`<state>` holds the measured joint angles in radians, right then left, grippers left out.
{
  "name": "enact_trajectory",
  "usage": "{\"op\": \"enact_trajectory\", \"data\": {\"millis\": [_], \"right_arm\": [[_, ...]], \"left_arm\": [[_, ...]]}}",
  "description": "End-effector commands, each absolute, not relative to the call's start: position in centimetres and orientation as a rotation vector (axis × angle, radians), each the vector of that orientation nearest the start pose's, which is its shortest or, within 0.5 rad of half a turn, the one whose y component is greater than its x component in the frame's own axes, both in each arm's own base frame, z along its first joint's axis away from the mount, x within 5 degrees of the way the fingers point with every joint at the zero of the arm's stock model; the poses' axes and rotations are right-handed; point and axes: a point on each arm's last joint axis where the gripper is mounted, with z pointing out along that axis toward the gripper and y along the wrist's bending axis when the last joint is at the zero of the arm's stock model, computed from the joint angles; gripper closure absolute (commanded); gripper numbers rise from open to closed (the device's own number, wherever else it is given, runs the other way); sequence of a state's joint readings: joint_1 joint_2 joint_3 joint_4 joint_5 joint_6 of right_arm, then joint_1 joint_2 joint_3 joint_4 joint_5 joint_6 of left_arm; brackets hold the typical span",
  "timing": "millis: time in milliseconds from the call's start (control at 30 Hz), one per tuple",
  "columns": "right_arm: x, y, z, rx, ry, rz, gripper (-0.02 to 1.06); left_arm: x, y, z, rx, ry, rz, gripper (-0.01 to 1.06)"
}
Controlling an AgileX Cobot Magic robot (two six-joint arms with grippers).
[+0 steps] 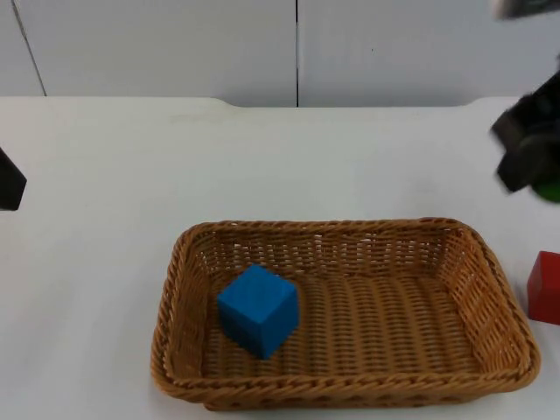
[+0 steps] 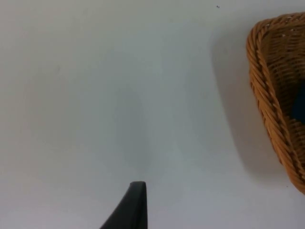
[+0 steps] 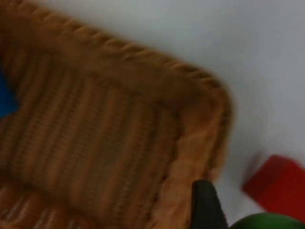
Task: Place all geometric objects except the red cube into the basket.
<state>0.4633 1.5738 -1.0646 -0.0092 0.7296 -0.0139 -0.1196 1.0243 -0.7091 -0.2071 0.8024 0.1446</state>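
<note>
A brown woven wicker basket (image 1: 184,262) sits on the white table top (image 1: 105,289) toward the near edge, and a blue cube (image 1: 258,309) lies inside it in its left half, flat on a face a little in from the left wall. Just right of the basket, apart from its rim, a red cube (image 1: 545,287) rests on the table at the right border of the top view. The right gripper (image 1: 529,166) hangs above the table at the far right, beyond the red cube, clamped on a green rounded object (image 1: 549,190) whose edge peeks out beneath it; the right wrist view shows that green shape (image 3: 267,222) beside the black fingertip, with the basket's corner and the red cube (image 3: 276,186) below. The left gripper (image 1: 10,182) waits at the far left edge over bare table, well apart from the basket; whether its fingers are apart or together cannot be told. No writing or labels can be read on anything.
</note>
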Motion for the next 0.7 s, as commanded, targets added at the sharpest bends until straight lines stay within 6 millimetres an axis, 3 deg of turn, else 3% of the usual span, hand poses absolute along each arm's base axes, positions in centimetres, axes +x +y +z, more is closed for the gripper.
{"op": "enact_trajectory", "data": {"millis": [0,267,500,667], "right_arm": [[27.4,15.4,23.7,-0.704,2.628,0.147,1.05],[26.0,20.4,21.4,-0.903,2.564,0.195,1.05],[26.6,21.2,20.1,-0.905,2.545,0.204,1.05],[27.2,21.6,18.0,-0.915,2.572,0.193,1.05]], "left_arm": [[17.8,-3.5,27.2,0.202,2.584,-0.251,0.00],[17.8,-3.5,27.2,0.202,2.584,-0.253,0.00],[17.8,-3.6,27.2,0.202,2.584,-0.255,0.00],[17.8,-3.6,27.2,0.201,2.584,-0.257,0.00]]}}
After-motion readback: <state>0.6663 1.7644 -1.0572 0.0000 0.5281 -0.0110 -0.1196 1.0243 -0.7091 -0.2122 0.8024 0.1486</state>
